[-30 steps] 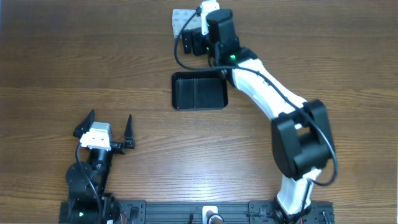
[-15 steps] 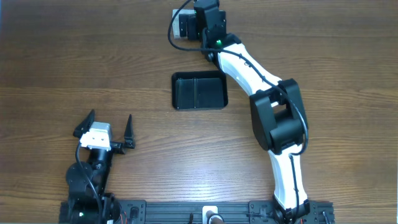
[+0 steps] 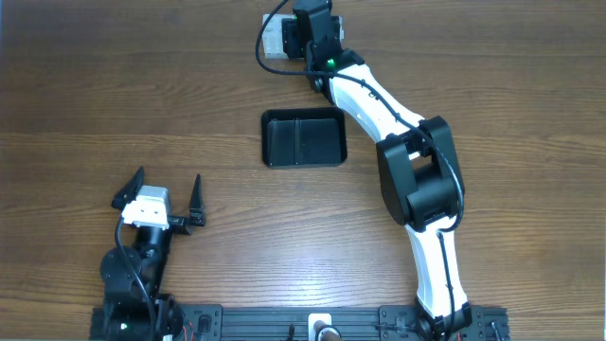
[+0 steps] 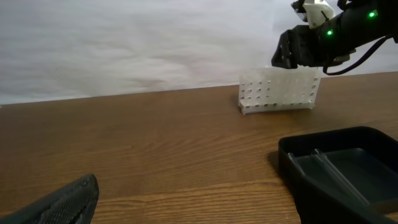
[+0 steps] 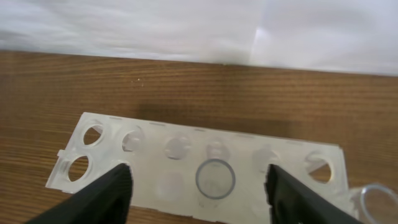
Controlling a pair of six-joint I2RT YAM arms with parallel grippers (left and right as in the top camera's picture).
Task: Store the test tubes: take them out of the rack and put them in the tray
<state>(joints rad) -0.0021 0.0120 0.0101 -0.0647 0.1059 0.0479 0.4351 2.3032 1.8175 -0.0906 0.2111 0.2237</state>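
The white test tube rack (image 3: 276, 33) stands at the table's far edge. My right gripper (image 5: 198, 175) hovers open just above the rack (image 5: 155, 180), and the round rim of a clear tube (image 5: 215, 177) standing in a hole shows between its fingers (image 5: 109, 193). Another tube rim (image 5: 376, 200) shows at the rack's end. The black tray (image 3: 267, 140) lies nearer the middle, and the left wrist view shows clear tubes (image 4: 328, 172) lying in it. My left gripper (image 3: 168, 182) rests open and empty at the near left.
In the left wrist view the rack (image 4: 280, 91) stands before a white wall, with the right arm's wrist (image 4: 311, 45) above it. Bare wooden table (image 3: 114, 85) spreads between the left gripper and the tray (image 4: 292, 149).
The right arm moved a little farther out to the rack and now hangs over it. The left arm has kept still.
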